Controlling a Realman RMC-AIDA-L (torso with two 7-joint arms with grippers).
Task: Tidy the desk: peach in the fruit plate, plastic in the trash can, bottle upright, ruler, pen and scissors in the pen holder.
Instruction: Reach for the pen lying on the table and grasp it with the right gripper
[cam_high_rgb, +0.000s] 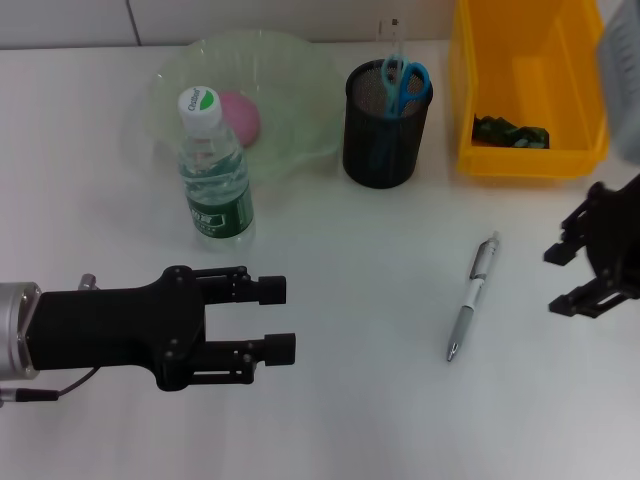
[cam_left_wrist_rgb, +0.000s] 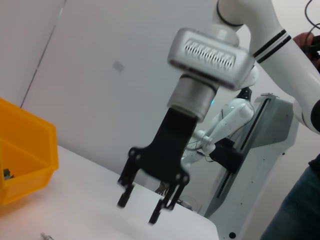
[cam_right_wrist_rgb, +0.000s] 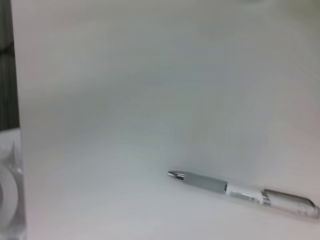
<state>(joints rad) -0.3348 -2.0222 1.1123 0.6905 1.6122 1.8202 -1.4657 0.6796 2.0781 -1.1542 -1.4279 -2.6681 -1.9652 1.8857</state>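
Fingers of the left gripper (cam_high_rgb: 282, 319) and right gripper (cam_high_rgb: 562, 279) stood apart, empty. Between them the pen (cam_high_rgb: 472, 297) lay flat on the desk (cam_high_rgb: 380, 420). Probably the pen step: grasp it, carry it to the pen holder (cam_high_rgb: 386, 125) beyond.

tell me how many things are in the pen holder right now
2 that I can see: blue-handled scissors and a clear ruler, both standing in the black mesh pen holder between the fruit plate and the yellow bin. The mesh may hide more.
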